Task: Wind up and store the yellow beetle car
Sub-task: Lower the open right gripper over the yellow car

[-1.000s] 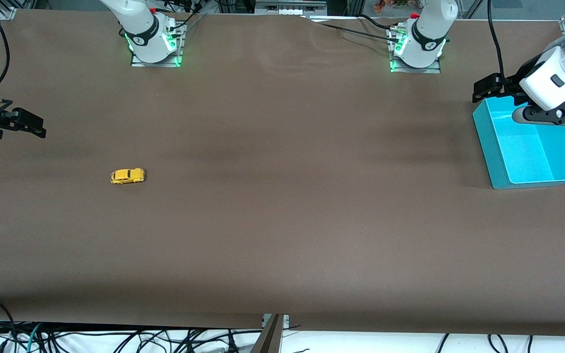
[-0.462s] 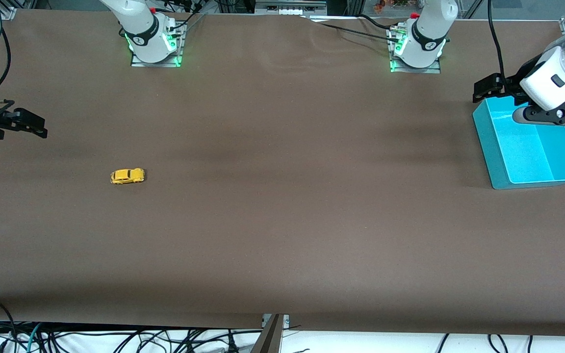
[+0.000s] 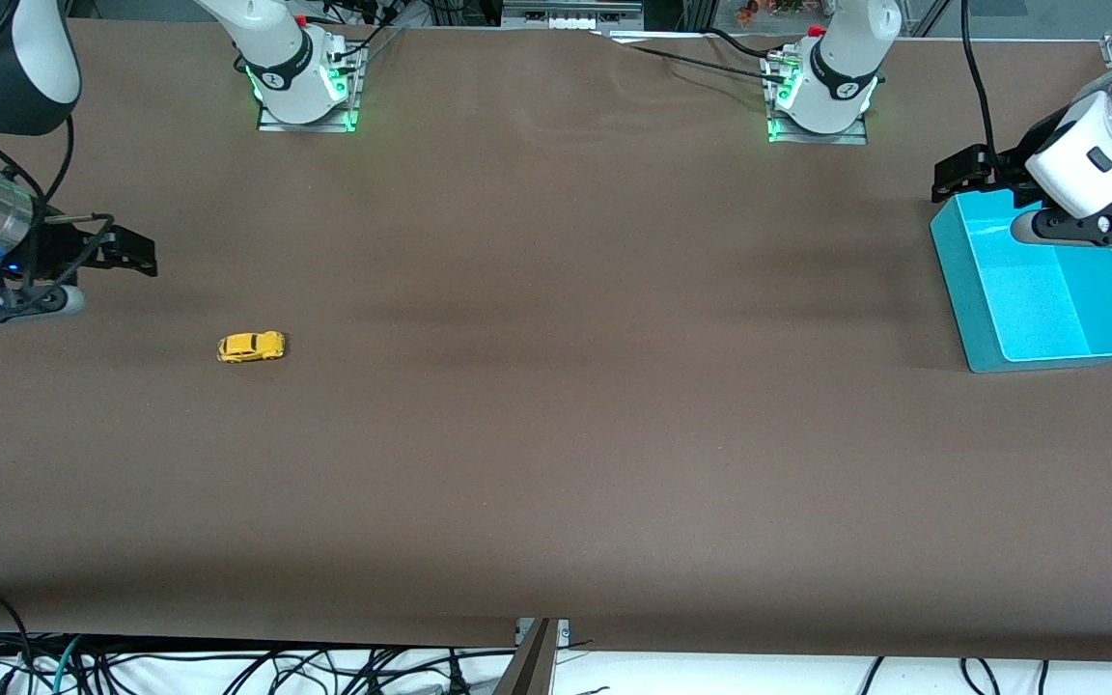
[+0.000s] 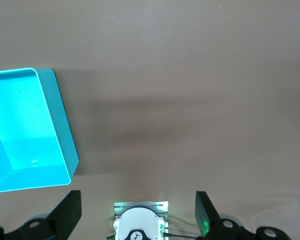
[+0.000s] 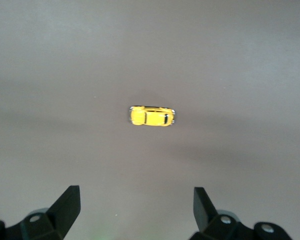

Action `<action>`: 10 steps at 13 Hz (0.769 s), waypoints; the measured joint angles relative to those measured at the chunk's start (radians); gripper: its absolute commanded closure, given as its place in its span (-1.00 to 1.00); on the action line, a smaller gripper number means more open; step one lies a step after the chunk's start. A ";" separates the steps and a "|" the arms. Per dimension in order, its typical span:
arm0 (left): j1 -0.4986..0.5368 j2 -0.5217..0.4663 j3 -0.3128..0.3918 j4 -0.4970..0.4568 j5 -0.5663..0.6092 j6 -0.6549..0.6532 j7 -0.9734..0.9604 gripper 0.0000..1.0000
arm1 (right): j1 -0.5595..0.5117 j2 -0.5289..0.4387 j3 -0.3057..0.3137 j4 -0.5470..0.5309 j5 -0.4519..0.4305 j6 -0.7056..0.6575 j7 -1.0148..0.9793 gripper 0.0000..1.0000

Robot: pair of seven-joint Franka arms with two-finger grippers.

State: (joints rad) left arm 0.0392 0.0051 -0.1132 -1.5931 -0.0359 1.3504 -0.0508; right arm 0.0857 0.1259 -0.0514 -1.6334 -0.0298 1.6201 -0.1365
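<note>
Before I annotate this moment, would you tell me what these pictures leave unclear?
- Yellow beetle car: too small in the front view to show any winding part; the right wrist view shows only its roof.
- Turquoise bin: one end hidden by the left gripper above it; cut off in the left wrist view.
</note>
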 measured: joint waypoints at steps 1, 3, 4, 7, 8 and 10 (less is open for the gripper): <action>0.000 0.000 0.000 0.000 0.000 0.000 0.000 -1.00 | 0.004 0.003 0.001 0.000 0.001 -0.008 -0.037 -1.00; 0.000 0.000 0.000 0.000 0.000 0.000 0.000 -1.00 | 0.013 0.017 0.001 0.000 0.001 -0.014 -0.200 -1.00; 0.000 0.000 0.000 0.000 0.000 0.000 0.000 -1.00 | 0.015 0.033 0.001 0.000 0.000 -0.015 -0.281 -1.00; 0.000 0.000 0.001 0.000 0.000 0.000 0.000 -1.00 | 0.022 0.132 0.000 -0.002 0.000 0.046 -0.578 -1.00; 0.000 0.000 0.001 0.000 0.000 0.000 0.000 -1.00 | 0.025 0.169 0.000 -0.002 -0.001 0.082 -0.673 -1.00; 0.000 0.000 0.001 0.000 0.000 0.000 0.000 -1.00 | 0.027 0.237 0.000 -0.005 -0.002 0.167 -0.879 -1.00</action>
State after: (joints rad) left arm 0.0393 0.0052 -0.1125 -1.5935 -0.0359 1.3504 -0.0508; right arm 0.1122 0.3625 -0.0516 -1.6386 -0.0313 1.7874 -1.0154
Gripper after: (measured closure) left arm 0.000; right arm 0.000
